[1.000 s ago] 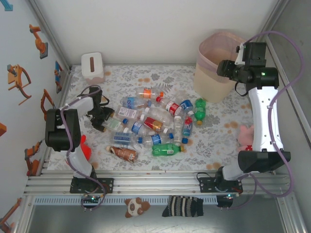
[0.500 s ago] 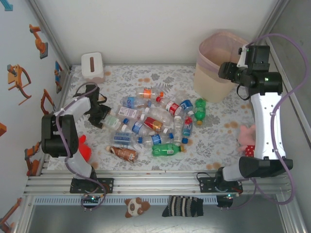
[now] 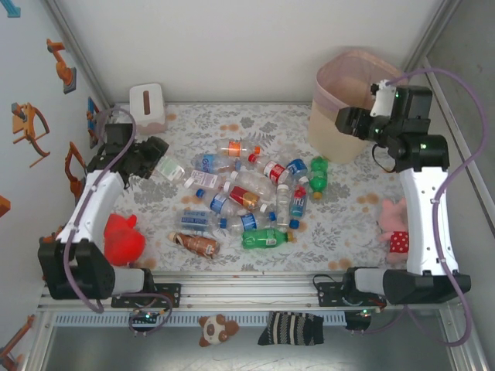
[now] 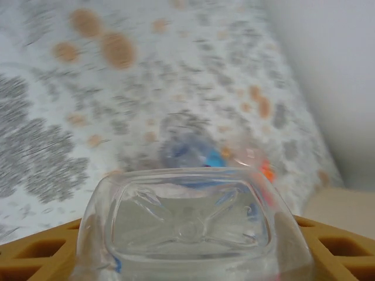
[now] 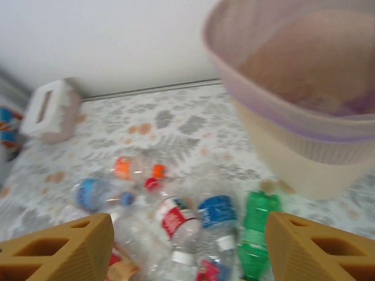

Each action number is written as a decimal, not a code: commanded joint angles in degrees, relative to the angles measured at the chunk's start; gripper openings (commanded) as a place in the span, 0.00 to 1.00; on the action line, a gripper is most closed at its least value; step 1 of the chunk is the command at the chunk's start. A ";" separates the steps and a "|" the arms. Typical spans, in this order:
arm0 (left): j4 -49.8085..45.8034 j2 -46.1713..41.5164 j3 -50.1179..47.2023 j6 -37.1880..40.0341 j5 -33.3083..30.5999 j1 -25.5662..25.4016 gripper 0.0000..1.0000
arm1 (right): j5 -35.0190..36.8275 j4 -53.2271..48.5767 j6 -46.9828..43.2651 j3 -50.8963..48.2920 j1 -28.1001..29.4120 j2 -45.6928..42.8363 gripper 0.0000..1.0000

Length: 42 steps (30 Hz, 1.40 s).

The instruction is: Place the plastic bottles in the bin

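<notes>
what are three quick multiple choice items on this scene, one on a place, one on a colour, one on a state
1. Where does the white tissue box stand?
A) at the near edge
B) in the back left corner
C) among the bottles

2. What colour is the bottle lying nearest the bin?
A) brown
B) orange
C) green

3. What is the left gripper doing?
A) gripping a clear bottle
B) hanging open and empty
C) resting inside the bin

Answers:
1 B, in the top view it sits far left and farthest from the arm bases.
2 C, the green bottle lies just in front of the bin's foot.
3 A, the left wrist view shows the bottle's base between the fingers.
</notes>
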 commanded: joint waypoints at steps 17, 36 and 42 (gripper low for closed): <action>31.82 -9.98 6.64 24.20 40.09 -8.69 0.53 | -32.27 37.58 -3.38 -12.17 18.63 -1.22 0.72; 33.54 -9.15 8.02 32.93 46.79 -16.69 0.46 | -33.45 42.36 -14.05 -5.73 33.56 6.94 0.85; 36.48 -5.04 11.54 31.14 51.98 -17.01 0.46 | -31.37 41.55 -12.77 -2.42 36.02 10.17 0.92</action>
